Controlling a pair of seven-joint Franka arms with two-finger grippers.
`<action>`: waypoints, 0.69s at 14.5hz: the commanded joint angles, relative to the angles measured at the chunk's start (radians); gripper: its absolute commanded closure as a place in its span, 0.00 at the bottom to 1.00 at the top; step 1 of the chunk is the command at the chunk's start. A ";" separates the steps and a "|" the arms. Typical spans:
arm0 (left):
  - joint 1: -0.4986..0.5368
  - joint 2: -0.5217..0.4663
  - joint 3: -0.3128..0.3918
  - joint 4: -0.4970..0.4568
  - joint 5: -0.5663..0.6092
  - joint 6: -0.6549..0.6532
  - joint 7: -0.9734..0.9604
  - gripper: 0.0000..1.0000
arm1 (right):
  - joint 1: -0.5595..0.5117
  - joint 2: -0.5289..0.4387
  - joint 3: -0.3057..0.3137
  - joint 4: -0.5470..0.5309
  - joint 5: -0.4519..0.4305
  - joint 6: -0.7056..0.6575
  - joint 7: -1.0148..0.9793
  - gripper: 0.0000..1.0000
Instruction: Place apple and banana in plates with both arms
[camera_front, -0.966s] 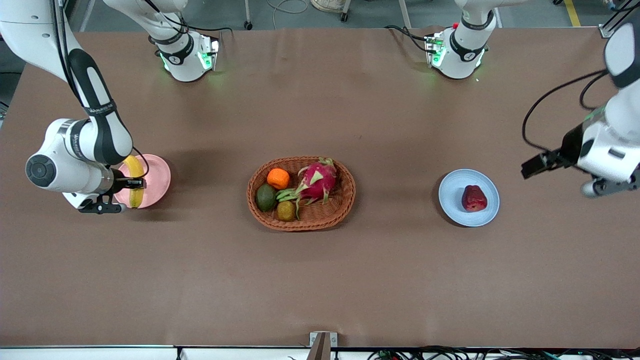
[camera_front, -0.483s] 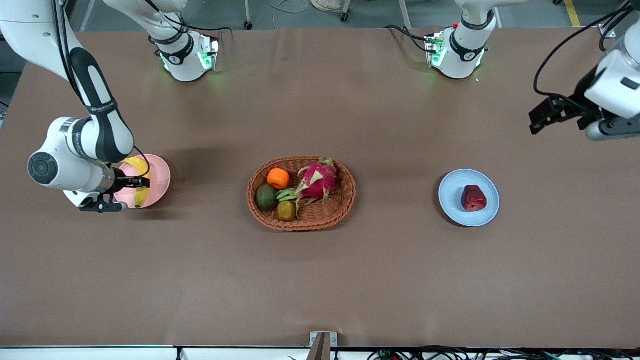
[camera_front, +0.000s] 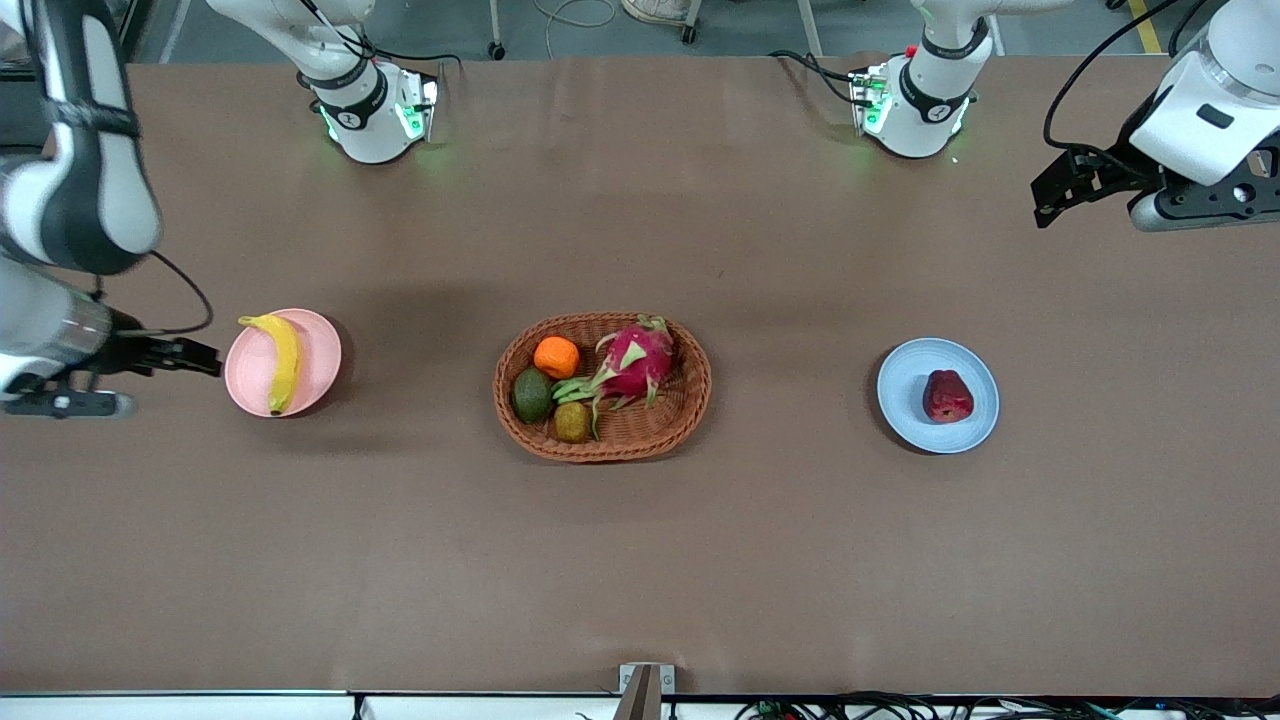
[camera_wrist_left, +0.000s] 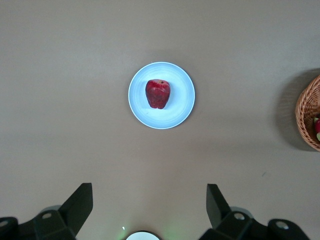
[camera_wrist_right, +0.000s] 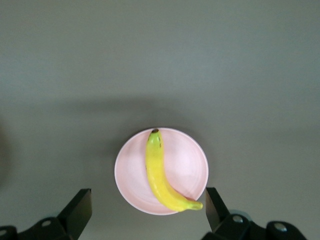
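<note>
The yellow banana (camera_front: 279, 358) lies on the pale pink plate (camera_front: 315, 360) toward the right arm's end of the table; both show in the right wrist view, banana (camera_wrist_right: 162, 175) and plate (camera_wrist_right: 192, 160). The dark red apple (camera_front: 947, 396) sits on the light blue plate (camera_front: 908, 385); the left wrist view shows the apple (camera_wrist_left: 158, 93) and plate (camera_wrist_left: 182, 100) too. My right gripper (camera_front: 195, 355) (camera_wrist_right: 149, 212) is open and empty, raised beside the pink plate. My left gripper (camera_front: 1060, 190) (camera_wrist_left: 149, 207) is open and empty, high over bare table near its end.
An oval brown wicker basket (camera_front: 690, 400) at mid-table holds a magenta dragon fruit (camera_front: 633, 362), an orange (camera_front: 556, 357), an avocado (camera_front: 532, 394) and a kiwi (camera_front: 572, 422). Its edge shows in the left wrist view (camera_wrist_left: 306, 112). The arm bases stand along the edge farthest from the front camera.
My right gripper has let go of the banana and drawn up and away from the pink plate. My left gripper has risen and moved away from the blue plate toward its base.
</note>
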 joint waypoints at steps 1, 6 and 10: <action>0.007 -0.016 0.005 -0.019 -0.029 0.003 0.016 0.00 | -0.003 0.019 0.013 0.209 -0.011 -0.169 0.017 0.00; 0.006 -0.014 -0.001 -0.016 -0.029 0.003 0.016 0.00 | -0.004 0.013 0.012 0.358 -0.005 -0.335 0.027 0.00; 0.007 -0.013 -0.001 -0.013 -0.029 0.003 0.016 0.00 | -0.001 -0.059 0.027 0.363 -0.006 -0.392 0.103 0.00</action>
